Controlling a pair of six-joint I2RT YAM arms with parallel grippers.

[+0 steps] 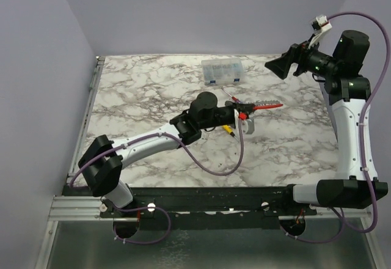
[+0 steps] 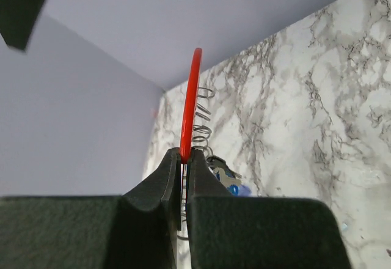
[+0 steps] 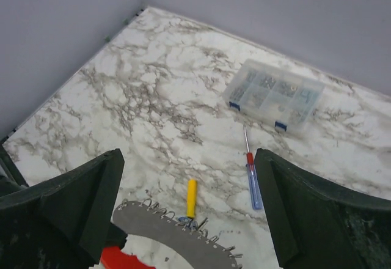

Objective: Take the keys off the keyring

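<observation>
My left gripper (image 1: 240, 111) is shut on the keyring (image 1: 264, 106), a curved flat red strip that sticks out to the right over the middle of the table. In the left wrist view the jaws (image 2: 183, 154) pinch the red strip (image 2: 190, 104) edge-on, with several wire loops (image 2: 203, 113) along it. A blue-headed key (image 2: 236, 189) hangs just right of the fingers. The right wrist view shows the strip's grey face (image 3: 183, 244) with its wire loops and a blue key (image 3: 187, 221). My right gripper (image 1: 282, 66) is open and empty, raised at the back right, well away from the ring.
A clear plastic parts box (image 1: 223, 70) stands at the back centre, also in the right wrist view (image 3: 275, 95). A yellow-handled screwdriver (image 3: 192, 197) and a red-and-blue-handled screwdriver (image 3: 252, 182) lie on the marble table (image 1: 140, 92) under and behind the keyring.
</observation>
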